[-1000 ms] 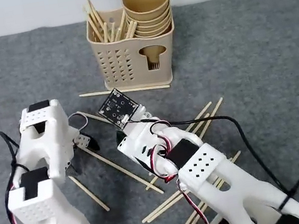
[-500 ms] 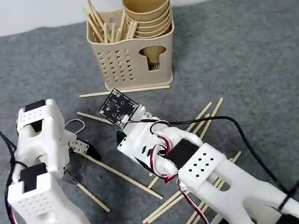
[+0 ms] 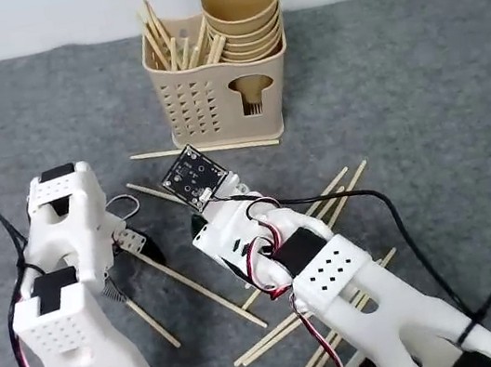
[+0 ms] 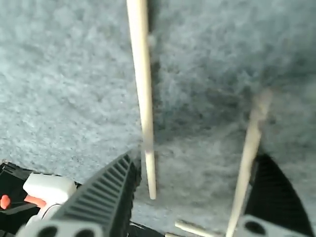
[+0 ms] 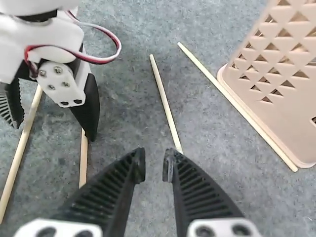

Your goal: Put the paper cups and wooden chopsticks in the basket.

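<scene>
The beige basket (image 3: 213,104) stands at the back, with a stack of paper cups (image 3: 243,14) and several wooden chopsticks (image 3: 171,45) inside. Loose chopsticks lie on the grey mat. My left gripper (image 4: 197,163) is open just above the mat, with two chopsticks (image 4: 143,98) (image 4: 249,148) between its fingers. In the high view it sits at the left (image 3: 135,266), over a long chopstick (image 3: 197,286). My right gripper (image 5: 153,160) is open by a narrow gap and holds nothing. It hovers over the end of a chopstick (image 5: 165,103) near the basket's wall (image 5: 276,84).
One chopstick (image 3: 207,148) lies along the basket's front foot. Several more are fanned out on the right (image 3: 325,208), partly under the right arm. A short one (image 3: 151,324) lies beside the left arm. The left arm's gripper (image 5: 49,106) is close to the right gripper.
The left arm has shifted slightly toward the near edge, and the long chopstick under it has moved a little. The right arm has kept still.
</scene>
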Motion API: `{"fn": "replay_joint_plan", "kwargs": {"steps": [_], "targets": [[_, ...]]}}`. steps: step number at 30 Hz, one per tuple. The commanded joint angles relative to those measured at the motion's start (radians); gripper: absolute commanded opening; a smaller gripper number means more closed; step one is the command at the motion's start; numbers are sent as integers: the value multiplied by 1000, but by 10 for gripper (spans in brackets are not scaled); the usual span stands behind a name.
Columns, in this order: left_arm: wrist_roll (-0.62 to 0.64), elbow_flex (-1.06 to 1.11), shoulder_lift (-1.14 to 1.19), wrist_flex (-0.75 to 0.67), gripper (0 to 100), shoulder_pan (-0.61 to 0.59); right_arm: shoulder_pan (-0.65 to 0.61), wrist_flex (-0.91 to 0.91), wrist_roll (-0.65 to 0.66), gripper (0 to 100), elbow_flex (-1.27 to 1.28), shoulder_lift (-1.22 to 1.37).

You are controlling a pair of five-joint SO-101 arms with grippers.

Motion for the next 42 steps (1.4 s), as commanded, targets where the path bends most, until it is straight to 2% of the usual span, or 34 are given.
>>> {"fn": "replay_joint_plan", "kwargs": {"steps": [1,5,7,16,21,23,26,31,36,42], "targets": [[-2,-42,-14,32,213,6,-2,-18,8,80,-6,-38],[-2,-82,-14,9,54,9,-2,-18,8,80,-6,-38],[0,-84,-15,5,9,9,-2,-18,8,80,-6,-38],[2,-156,-26,34,14,3,-2,-53,8,80,-6,-38],[-5,-194,-127,51,16,-18,-2,-79,8,79,-6,-38],[-51,-189,-173,51,32,-23,-2,-79,8,79,-6,-38],[-153,-150,-216,51,127,-20,-4,-84,8,79,-6,-38],[-169,-12,-236,51,273,-20,-5,-85,8,79,-6,-38],[-169,140,-235,49,286,-23,-2,-85,8,79,-6,-38],[-161,150,-241,48,286,-72,-2,-85,8,79,-6,-38]]}}
